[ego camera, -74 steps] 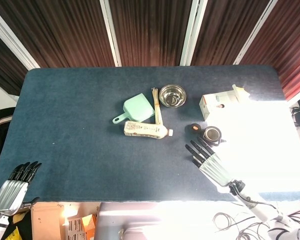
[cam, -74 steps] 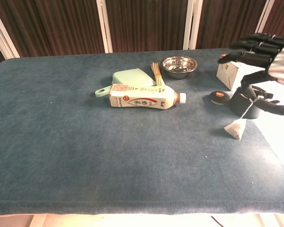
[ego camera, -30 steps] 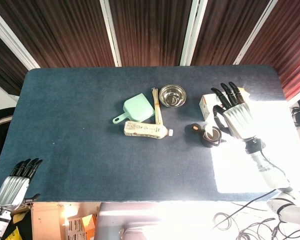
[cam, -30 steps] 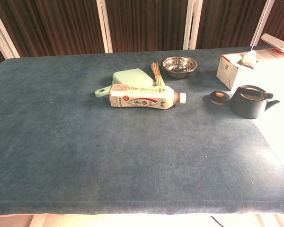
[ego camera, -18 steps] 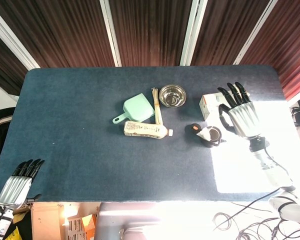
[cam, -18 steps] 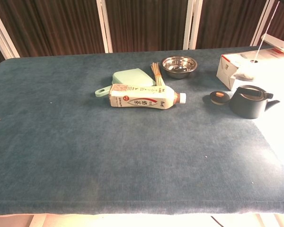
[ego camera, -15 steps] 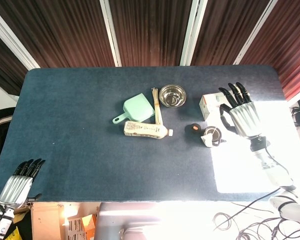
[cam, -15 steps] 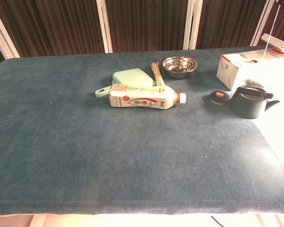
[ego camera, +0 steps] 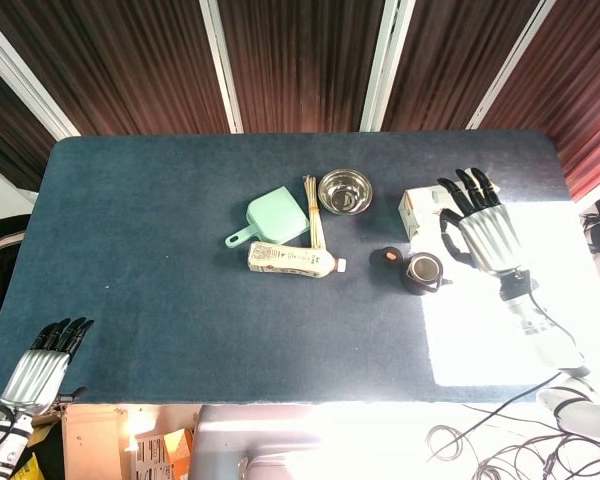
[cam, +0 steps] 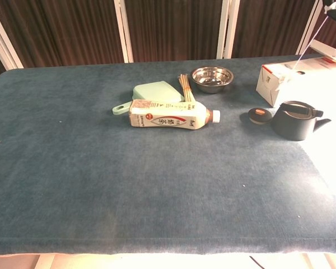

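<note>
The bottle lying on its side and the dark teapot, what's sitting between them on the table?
A small round black lid with an orange spot lies between the bottle and the teapot, close beside the teapot; both views show it.

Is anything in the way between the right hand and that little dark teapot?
Nothing visible does. The right hand hovers high above and to the right of the dark teapot. The white cardboard box lies behind it, and the round dark lid lies on the pot's far side. A thin white string hangs from the hand.

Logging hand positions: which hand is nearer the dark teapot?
Right. The right hand hovers high above and to the right of the dark teapot, while the left hand sits at the table's far near-left corner.
</note>
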Tool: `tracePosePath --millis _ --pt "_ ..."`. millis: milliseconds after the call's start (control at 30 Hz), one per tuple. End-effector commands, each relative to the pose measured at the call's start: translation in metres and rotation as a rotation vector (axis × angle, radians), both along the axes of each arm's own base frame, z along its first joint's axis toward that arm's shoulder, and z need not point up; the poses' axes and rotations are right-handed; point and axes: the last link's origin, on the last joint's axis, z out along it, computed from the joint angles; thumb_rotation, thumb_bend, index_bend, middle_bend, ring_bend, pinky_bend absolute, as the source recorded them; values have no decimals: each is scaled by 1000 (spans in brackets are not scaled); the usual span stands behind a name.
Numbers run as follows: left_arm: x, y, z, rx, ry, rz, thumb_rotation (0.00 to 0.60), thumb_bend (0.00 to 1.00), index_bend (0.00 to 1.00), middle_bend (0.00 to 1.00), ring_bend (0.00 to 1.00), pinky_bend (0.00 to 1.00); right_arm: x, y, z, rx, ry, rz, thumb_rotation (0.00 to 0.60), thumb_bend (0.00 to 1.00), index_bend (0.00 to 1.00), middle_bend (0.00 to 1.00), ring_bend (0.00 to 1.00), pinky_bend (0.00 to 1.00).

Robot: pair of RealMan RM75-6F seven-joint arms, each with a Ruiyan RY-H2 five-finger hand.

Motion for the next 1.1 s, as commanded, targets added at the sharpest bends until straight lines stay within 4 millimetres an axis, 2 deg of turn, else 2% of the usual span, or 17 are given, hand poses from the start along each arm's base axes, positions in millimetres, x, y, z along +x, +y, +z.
tracePosePath --millis 33,567,967,1100 --pt "0 0 0 -1 2 2 600 42 0 77 32 102 -5 -2 -3 12 -4 -17 600 448 670 125 16 0" --pt "-1 2 -2 -9 5 14 600 42 0 77 32 102 -29 -10 -18 36 28 -67 600 448 673 127 25 0" --pt "-2 1 -1 -6 1 14 600 42 0 78 32 102 -40 -6 -27 56 61 -73 600 448 673 127 28 0" --pt "-3 0 0 -2 -1 16 600 42 0 77 31 102 -52 -1 -29 54 98 -94 600 448 674 127 29 0"
